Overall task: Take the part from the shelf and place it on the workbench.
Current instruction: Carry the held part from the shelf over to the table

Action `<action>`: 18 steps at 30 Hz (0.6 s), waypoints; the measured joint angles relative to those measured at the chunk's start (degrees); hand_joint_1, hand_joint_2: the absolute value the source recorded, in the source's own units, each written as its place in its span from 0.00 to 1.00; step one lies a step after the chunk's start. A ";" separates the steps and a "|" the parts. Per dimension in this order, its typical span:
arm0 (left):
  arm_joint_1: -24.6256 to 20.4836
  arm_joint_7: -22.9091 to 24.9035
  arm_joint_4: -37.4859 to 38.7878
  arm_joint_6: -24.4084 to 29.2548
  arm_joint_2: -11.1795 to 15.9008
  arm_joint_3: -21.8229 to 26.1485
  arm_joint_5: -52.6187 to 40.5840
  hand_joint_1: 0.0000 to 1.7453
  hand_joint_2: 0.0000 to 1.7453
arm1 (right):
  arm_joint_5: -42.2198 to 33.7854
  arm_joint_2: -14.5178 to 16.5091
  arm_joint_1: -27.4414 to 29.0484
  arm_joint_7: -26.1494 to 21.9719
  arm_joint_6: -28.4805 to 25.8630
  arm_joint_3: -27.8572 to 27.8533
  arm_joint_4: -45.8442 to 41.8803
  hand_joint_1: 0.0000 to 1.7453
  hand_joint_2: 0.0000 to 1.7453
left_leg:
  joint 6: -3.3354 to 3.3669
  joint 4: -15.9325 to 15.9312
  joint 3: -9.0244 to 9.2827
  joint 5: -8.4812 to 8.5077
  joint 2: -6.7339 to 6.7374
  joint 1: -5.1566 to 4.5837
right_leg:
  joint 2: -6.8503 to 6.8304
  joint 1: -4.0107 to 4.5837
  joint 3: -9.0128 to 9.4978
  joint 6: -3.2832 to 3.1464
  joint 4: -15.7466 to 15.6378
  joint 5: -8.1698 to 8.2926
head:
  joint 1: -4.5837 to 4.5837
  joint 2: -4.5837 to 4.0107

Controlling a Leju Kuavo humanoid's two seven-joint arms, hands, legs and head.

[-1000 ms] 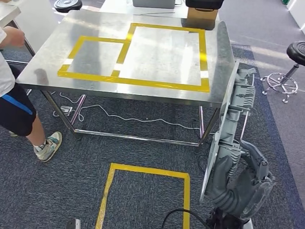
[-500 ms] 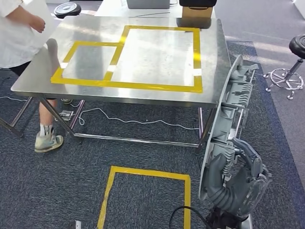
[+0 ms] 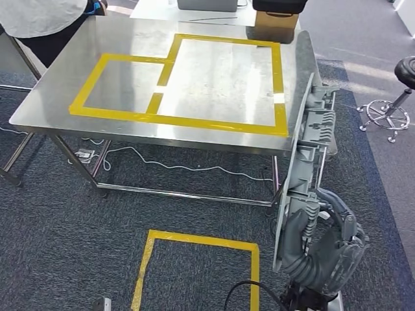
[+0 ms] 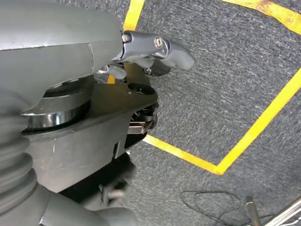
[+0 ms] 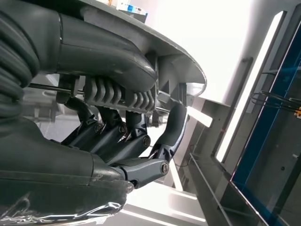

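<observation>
My right hand grips the lower end of the part, a long grey plastic panel with ribs and clips. It stands nearly upright beside the workbench's right front corner. The right wrist view has the dark fingers curled under the part with the thumb over it. The workbench is a steel table marked with two yellow tape rectangles. Over the carpet hangs my left hand, with its thumb out and nothing in it.
A person stands behind the bench's far left corner. A cardboard box sits at its far edge. A stool stands to the right. A yellow tape square marks the carpet; a white cable runs under the bench.
The view has shifted slightly. The person walked from the bench's left side round to its far left corner. My right hand keeps its hold on the part.
</observation>
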 joint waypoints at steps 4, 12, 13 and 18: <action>0.04 0.12 0.00 0.59 -0.10 0.02 -0.05 0.00 1.00 | 0.17 -0.05 0.09 0.01 0.00 0.01 0.03 1.00 1.00 | -0.36 0.01 1.10 -0.79 -0.27 0.05 | -0.06 -0.28 0.24 0.21 -5.31 6.64 | 0.04 0.00; -0.10 0.58 0.00 1.34 -0.20 -0.01 -0.85 0.00 1.00 | 0.86 -0.12 0.05 -0.02 0.00 0.09 0.03 1.00 1.00 | -2.60 2.74 0.30 -2.63 -0.16 -0.11 | 0.34 -0.37 3.69 -2.56 -13.81 10.00 | -0.35 0.00; -0.10 0.69 0.00 1.42 -0.19 -0.02 -1.06 0.00 1.00 | 0.96 -0.12 0.05 -0.04 0.00 0.11 0.03 1.00 1.00 | -2.86 5.89 -1.33 -4.04 -0.04 -0.07 | 0.30 -0.40 3.83 -2.99 -13.89 9.65 | -0.49 0.00; 0.18 1.33 0.00 2.17 -0.16 -0.05 -1.52 0.00 1.00 | 1.26 -0.12 0.19 -0.06 0.00 0.17 0.04 1.00 1.00 | -3.00 15.14 -7.15 -4.15 0.09 -0.02 | 0.23 -0.37 5.89 -3.21 -13.91 8.01 | -0.67 0.00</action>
